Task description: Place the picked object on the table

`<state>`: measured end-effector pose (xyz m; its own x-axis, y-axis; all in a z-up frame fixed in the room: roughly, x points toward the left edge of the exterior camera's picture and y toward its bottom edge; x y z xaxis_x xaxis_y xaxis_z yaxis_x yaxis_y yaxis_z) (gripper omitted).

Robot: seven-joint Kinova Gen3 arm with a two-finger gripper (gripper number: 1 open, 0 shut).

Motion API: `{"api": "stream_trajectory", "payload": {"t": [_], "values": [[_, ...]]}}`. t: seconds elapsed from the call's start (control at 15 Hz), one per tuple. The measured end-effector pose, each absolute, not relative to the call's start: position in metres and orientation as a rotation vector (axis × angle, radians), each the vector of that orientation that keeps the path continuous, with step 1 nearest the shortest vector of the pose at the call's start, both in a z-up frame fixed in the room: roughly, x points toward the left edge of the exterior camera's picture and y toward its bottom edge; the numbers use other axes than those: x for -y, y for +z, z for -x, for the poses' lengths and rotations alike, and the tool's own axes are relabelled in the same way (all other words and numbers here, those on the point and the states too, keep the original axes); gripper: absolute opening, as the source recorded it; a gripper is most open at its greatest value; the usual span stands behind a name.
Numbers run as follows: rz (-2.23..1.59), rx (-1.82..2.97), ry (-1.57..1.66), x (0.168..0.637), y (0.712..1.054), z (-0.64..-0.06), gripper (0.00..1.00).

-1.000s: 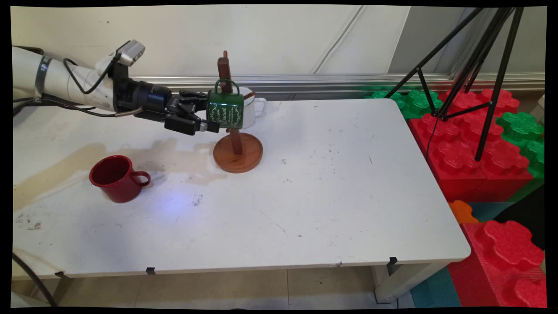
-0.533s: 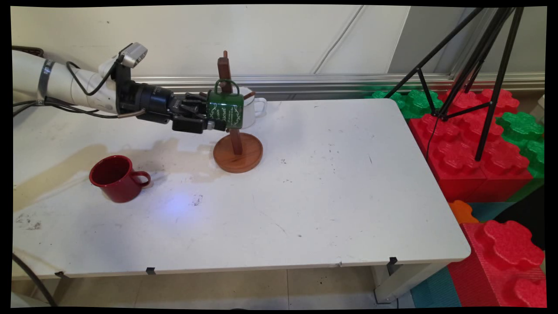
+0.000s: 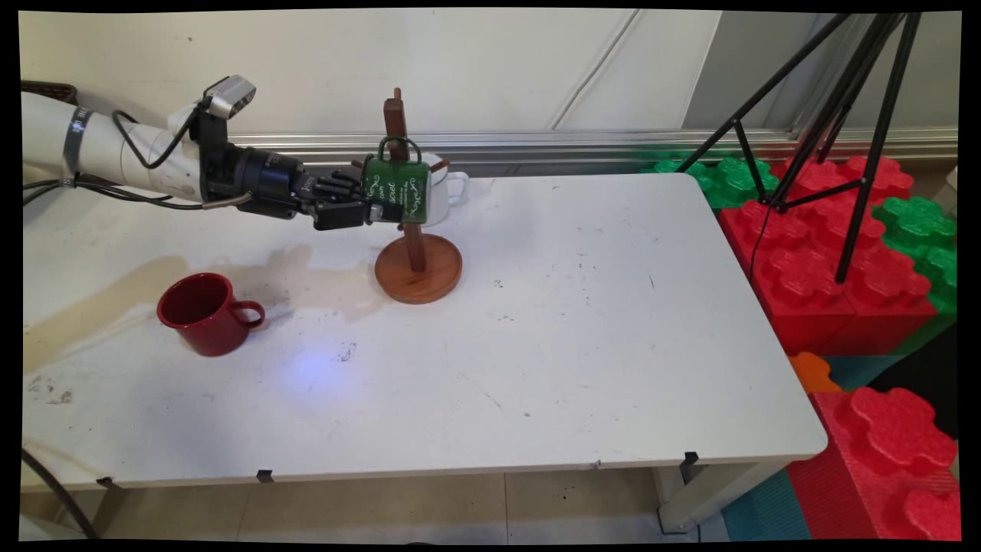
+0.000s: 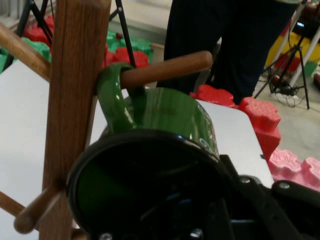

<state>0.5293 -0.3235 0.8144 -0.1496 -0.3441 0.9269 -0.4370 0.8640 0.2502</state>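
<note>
A green mug point(image 3: 396, 190) with white lettering hangs by its handle on a peg point(image 4: 165, 67) of the wooden mug tree point(image 3: 418, 268). My gripper point(image 3: 374, 208) comes in level from the left and is shut on the mug's rim. In the hand view the green mug point(image 4: 170, 115) has its dark mouth facing the camera, beside the tree's post point(image 4: 75, 75). My gripper point(image 4: 212, 205) has one finger inside the mouth and one outside the wall. A white mug point(image 3: 448, 188) stands behind the tree, partly hidden.
A red mug point(image 3: 205, 313) stands upright at the table's left, near a brownish stain point(image 3: 291, 280). A black tripod point(image 3: 835, 107) and red and green foam blocks point(image 3: 828, 261) flank the table's right edge. A person in dark trousers point(image 4: 225, 45) stands beyond the table.
My gripper has shifted slightly right. The green mug has tilted with it, its handle staying looped over the peg.
</note>
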Motion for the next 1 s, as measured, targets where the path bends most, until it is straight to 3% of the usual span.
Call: {"api": "stream_trajectory", "payload": {"t": [1.0], "values": [[-0.519, 1.727, 0.073, 0.305, 0.835, -0.527, 0.0]]}}
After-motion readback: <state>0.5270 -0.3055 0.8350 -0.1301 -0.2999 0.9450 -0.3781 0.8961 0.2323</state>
